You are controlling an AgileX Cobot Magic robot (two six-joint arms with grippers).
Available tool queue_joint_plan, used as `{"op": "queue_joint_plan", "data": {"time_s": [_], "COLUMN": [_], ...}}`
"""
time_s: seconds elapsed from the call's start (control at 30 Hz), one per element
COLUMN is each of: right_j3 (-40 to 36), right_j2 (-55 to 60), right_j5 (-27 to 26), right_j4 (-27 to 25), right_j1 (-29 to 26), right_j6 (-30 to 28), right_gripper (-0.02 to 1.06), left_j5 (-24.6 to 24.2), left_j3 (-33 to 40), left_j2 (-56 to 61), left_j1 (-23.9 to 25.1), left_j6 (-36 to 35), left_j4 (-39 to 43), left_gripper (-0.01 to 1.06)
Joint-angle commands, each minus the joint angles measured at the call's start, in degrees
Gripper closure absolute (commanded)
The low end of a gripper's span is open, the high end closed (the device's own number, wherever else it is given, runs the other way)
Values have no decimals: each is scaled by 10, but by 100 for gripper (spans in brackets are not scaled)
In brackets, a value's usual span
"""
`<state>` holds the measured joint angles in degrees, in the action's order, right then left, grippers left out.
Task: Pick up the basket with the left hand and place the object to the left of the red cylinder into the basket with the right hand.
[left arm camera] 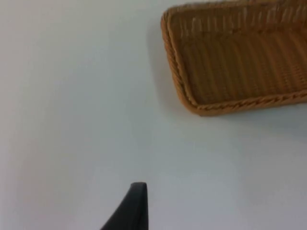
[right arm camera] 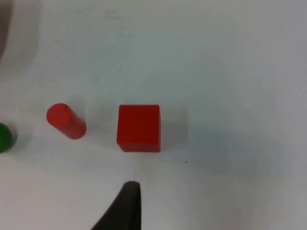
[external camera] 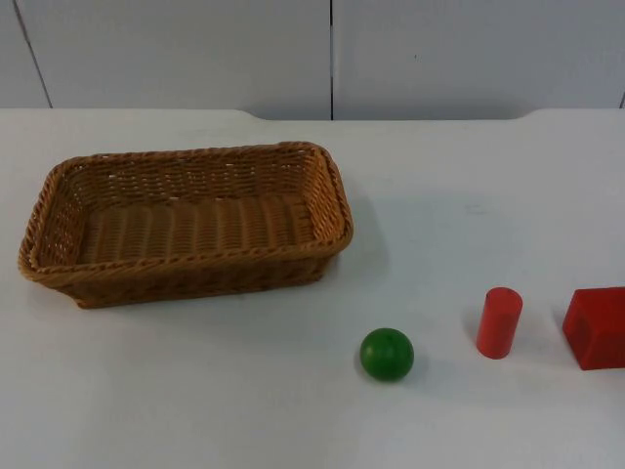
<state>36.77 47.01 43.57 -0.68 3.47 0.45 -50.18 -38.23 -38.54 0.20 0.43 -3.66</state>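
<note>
A brown wicker basket (external camera: 337, 200) stands empty on the left half of the white table. A green ball (external camera: 387, 354) lies to the left of an upright red cylinder (external camera: 499, 322) near the front. My left gripper (left arm camera: 138, 194) hovers over bare table, apart from the basket's (left arm camera: 175, 72) short end. My right gripper (right arm camera: 129, 191) hangs above the table just short of a red cube (right arm camera: 138, 128), with the cylinder (right arm camera: 65, 121) and the ball (right arm camera: 4, 138) off to its side. Neither gripper touches anything.
The red cube (external camera: 597, 326) sits right of the cylinder at the top view's right edge. A grey partition wall (external camera: 332, 54) closes the far side of the table.
</note>
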Motion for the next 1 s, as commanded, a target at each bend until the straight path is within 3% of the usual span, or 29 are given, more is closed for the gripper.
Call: {"op": "queue_joint_plan", "data": {"time_s": [0.0,0.43,0.7,0.97], "right_j3": [3,3,3,3], "right_j2": [21,41,41,41], "right_j5": [-9,-10,-12,-11], "right_j4": [0,1,1,3], "right_j1": [3,3,3,3], "right_j6": [0,0,0,0], "right_gripper": [-1,-1,-1,-1], "left_j5": [13,93,107,80], "left_j3": [-4,-6,-111,-225], "left_j2": [-27,-175,-343,-489], "left_j1": [-1,-1,-1,2], "left_j6": [2,26,40,69], "left_j4": [-8,-34,-33,-12], "left_gripper": [0,0,0,0]}}
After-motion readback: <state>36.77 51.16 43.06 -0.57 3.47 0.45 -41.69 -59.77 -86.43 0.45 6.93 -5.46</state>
